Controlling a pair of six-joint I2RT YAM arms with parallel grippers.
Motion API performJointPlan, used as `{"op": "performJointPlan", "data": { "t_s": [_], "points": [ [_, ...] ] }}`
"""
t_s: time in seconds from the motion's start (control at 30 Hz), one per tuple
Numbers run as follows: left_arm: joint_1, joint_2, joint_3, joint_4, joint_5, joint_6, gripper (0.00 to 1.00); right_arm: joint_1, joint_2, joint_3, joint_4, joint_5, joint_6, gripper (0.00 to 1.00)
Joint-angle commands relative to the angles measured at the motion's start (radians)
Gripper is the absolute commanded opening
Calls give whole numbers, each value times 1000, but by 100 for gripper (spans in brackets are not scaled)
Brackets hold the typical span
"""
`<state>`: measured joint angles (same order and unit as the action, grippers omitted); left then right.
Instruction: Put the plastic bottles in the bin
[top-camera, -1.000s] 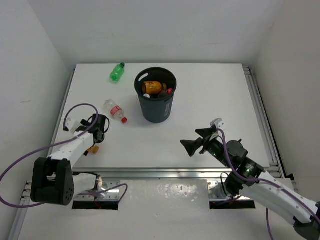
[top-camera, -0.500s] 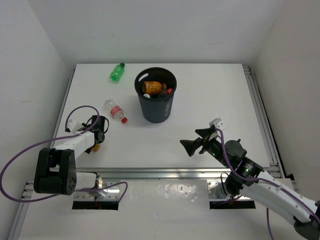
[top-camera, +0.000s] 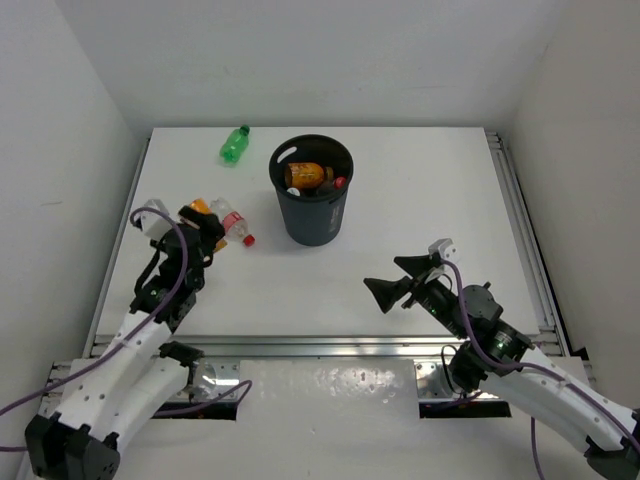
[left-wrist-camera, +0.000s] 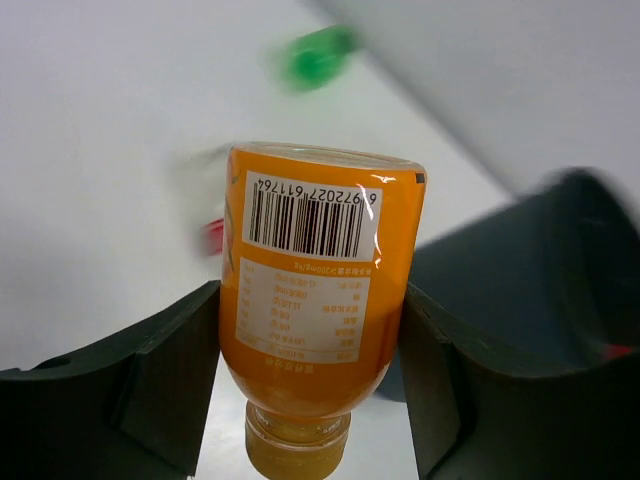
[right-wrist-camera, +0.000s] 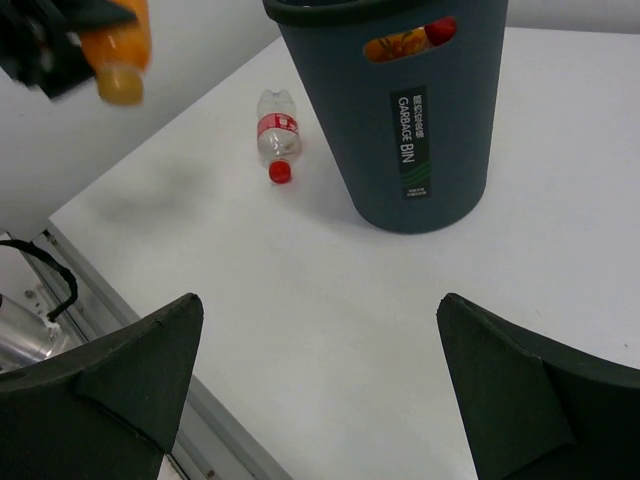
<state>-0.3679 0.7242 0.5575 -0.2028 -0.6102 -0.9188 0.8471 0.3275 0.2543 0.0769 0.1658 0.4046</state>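
We show an orange bottle (left-wrist-camera: 315, 290) bearing a barcode label, clamped between the two fingers (left-wrist-camera: 165, 345) of the left gripper (top-camera: 205, 222), cap end pointing down. It is held above the table (top-camera: 420, 190), to the left of the bin (top-camera: 312, 218). The bin is a dark round wastebasket marked "GARBAGE BIN" that stands upright. It contains another orange bottle (top-camera: 305, 175) and, beside that bottle, a red cap (top-camera: 340, 183); both also show through the handle slot in the right wrist view. A clear bottle with a red label and red cap (top-camera: 231, 223) lies on its side on the table just left of the bin, near the left gripper. A green bottle (top-camera: 234, 145) lies further left of the bin, toward the back wall. The right gripper (top-camera: 402, 283) is in front of the bin and to its right, well apart from it. Its fingers are spread wide and hold nothing.
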Motion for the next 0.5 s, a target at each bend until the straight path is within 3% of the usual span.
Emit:
{"op": "performJointPlan", "data": {
  "t_s": [0.0,0.2,0.33,0.47],
  "points": [
    [-74,16,211,272,184,213,0,6,-7,29,14,29,-3,98],
    [-207,366,585,342,352,440,0,4,-24,-1,40,34,-7,98],
    [-292,532,729,388,320,553,0,4,-13,0,37,57,-7,98],
    [-309,694,812,445,339,624,0,4,-21,-4,32,23,5,98]
  ]
}}
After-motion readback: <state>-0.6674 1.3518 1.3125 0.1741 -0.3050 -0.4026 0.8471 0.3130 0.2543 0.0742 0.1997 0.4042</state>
